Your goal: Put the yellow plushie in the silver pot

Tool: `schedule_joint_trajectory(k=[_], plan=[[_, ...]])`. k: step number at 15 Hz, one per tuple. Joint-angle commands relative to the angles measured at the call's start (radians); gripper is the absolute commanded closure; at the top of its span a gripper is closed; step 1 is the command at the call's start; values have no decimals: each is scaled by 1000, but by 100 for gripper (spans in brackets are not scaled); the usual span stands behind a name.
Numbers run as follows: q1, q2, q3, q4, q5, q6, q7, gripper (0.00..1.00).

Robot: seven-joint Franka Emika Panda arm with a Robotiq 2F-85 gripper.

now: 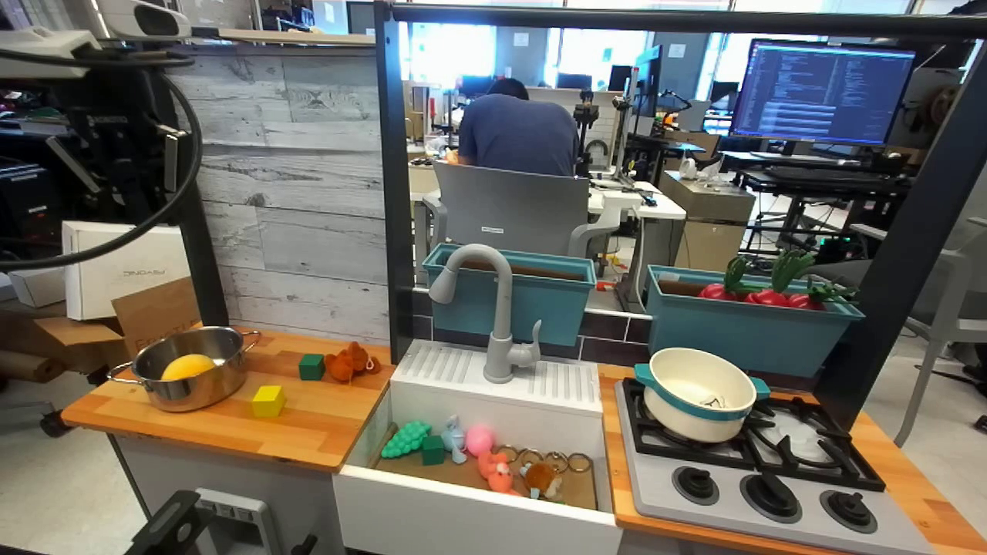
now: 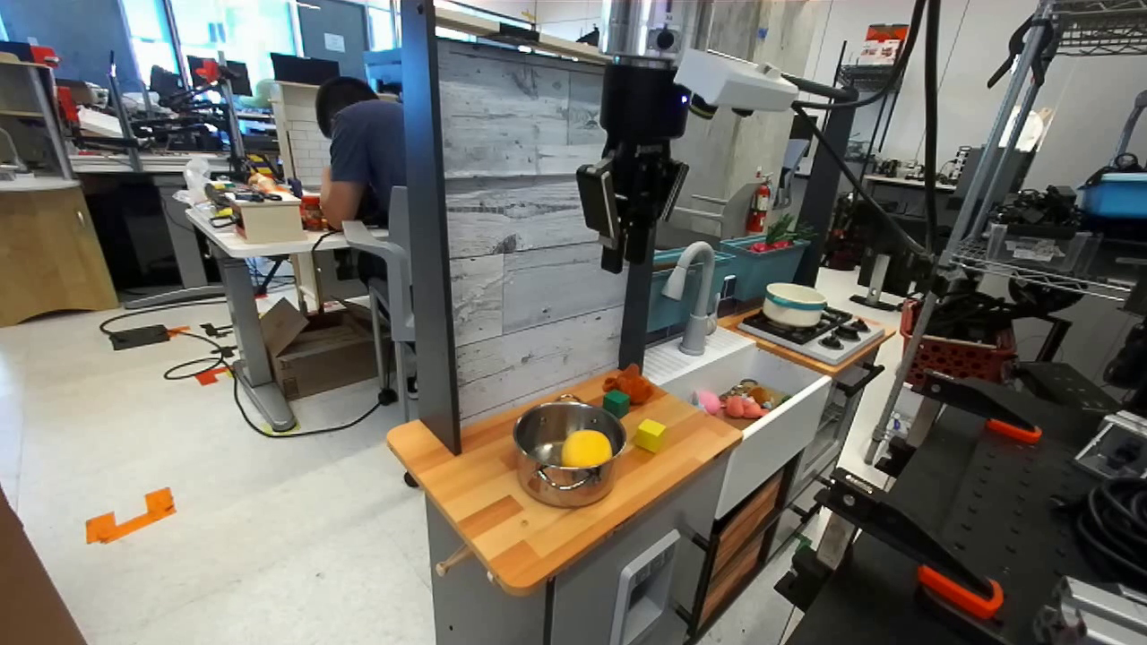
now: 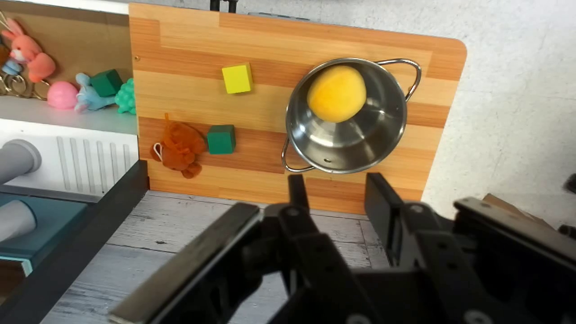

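Near silver pot [image 3: 360, 146], yellow cube [image 3: 237, 78], green cube [image 3: 221, 140], russet plush [image 3: 180, 145], tool [image 3: 335, 181] spread above.

Round silver metal pot [image 2: 545, 437]: standing upright on the striped wooden counter [image 2: 488, 484].
Rounded yellow plushie [image 2: 587, 449]: lying inside the pot.
Black jointed gripper [image 2: 625, 249]: hanging well above counter level, pointing downward.

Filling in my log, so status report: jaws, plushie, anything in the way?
Jaws open, empty. Yellow plushie inside silver pot. Nothing seen blocking its mouth.
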Motion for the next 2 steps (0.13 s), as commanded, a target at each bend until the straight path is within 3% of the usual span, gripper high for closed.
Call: schedule_joint_trajectory(k=[1,2], plan=[[2,0,-2,1,2,-2,-2,60],[2,0,-2,1,2,-2,-2,60]])
